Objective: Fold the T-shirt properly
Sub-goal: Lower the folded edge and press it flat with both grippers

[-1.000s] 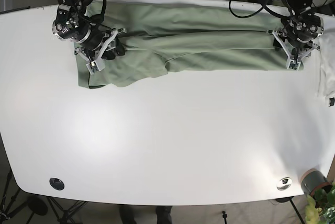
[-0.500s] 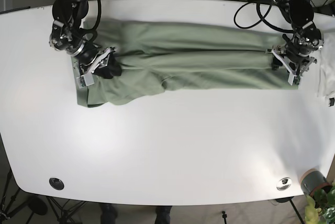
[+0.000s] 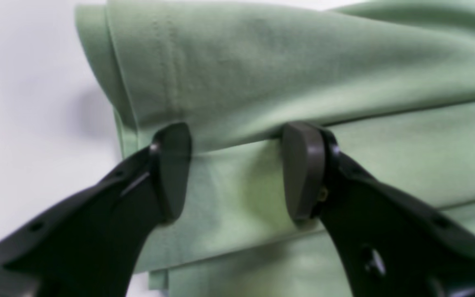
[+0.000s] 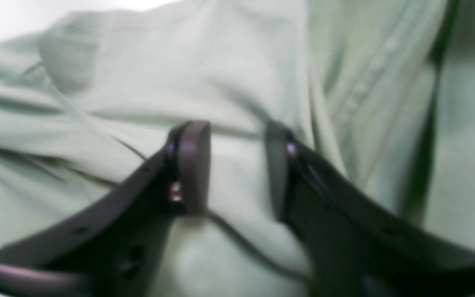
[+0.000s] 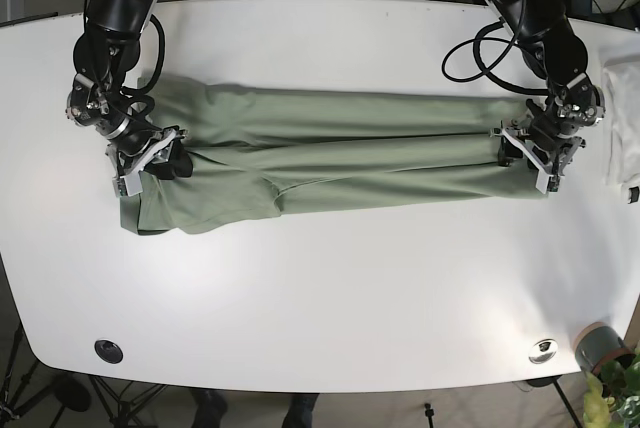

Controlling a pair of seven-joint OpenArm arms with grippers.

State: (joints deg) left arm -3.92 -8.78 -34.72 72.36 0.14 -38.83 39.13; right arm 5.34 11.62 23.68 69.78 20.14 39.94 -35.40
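Base view, left to right: right gripper [image 5: 150,160] fingers parted over green T-shirt [image 5: 340,163] sleeve end; shirt stretched in long band across white surface [image 5: 320,288]; left gripper [image 5: 532,153] fingers spread astride folded hem.

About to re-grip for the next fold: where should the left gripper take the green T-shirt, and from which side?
Take the green T-shirt at its folded end edge, coming in from the bare table beside it. The layers stack there, so the open left gripper can probably pinch them together.
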